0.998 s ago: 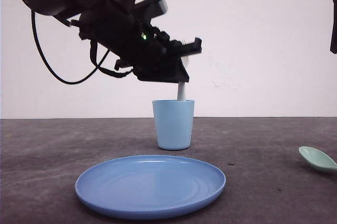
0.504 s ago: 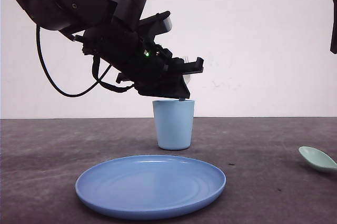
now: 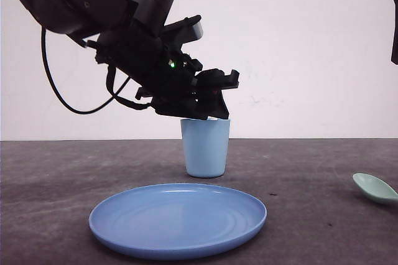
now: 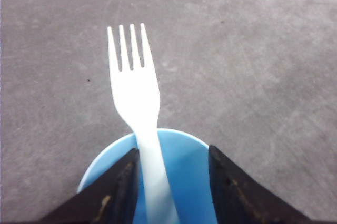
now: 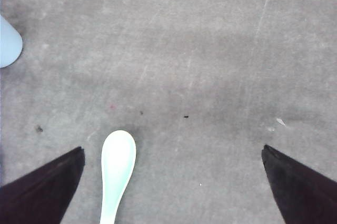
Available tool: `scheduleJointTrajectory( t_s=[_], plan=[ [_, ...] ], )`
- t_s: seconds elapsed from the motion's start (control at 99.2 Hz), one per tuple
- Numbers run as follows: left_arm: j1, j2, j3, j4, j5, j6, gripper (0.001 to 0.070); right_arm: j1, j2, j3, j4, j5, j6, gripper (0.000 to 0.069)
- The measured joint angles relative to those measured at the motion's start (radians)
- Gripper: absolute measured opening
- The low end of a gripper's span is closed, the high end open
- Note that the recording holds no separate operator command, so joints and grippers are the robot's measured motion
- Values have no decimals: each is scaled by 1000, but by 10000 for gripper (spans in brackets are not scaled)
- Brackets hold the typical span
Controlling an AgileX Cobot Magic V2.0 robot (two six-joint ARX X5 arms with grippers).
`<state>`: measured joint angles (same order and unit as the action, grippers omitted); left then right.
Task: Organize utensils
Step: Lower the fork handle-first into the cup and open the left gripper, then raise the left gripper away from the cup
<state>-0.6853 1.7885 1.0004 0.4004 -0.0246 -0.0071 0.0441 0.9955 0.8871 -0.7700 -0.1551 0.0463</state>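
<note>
The left gripper [image 4: 171, 182] is seen directly over the light blue cup [image 3: 205, 147], its fingers spread to either side of the white fork [image 4: 135, 95], whose handle is set inside the cup with the tines pointing up and out past the rim; whether either finger touches the handle cannot be told. The right gripper [image 5: 171, 182] is held wide open above the grey table [image 5: 210, 50], the mint-green spoon [image 5: 117, 169] lying flat just inside its left finger, its handle cut off by the frame edge.
</note>
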Motion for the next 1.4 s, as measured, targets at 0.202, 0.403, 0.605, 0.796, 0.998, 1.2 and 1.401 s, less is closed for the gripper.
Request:
scheduleJointTrajectory(
  t_s=[0.202,0.403,0.605,0.796,0.998,1.2,1.401],
  plan=[
    [4,-167,1,-104,-4,31,240,0,0,0,-20,-3,-2,680],
    [63,-366,1,-333,-4,21,240,0,0,0,-60,-12,-2,680],
    [169,-582,1,-544,-4,-22,240,2,0,0,-96,-59,2,680],
    [309,-708,-2,-703,-4,-38,240,23,0,0,-154,-62,2,680],
    [446,-862,-107,-779,-4,-50,240,51,4,0,-157,-81,13,680],
    [500,-1000,-177,-877,-4,-75,240,99,64,0,-168,-81,25,680],
    [500,-1043,-179,-939,-4,-76,240,151,156,0,-141,-80,44,680]
  ],
)
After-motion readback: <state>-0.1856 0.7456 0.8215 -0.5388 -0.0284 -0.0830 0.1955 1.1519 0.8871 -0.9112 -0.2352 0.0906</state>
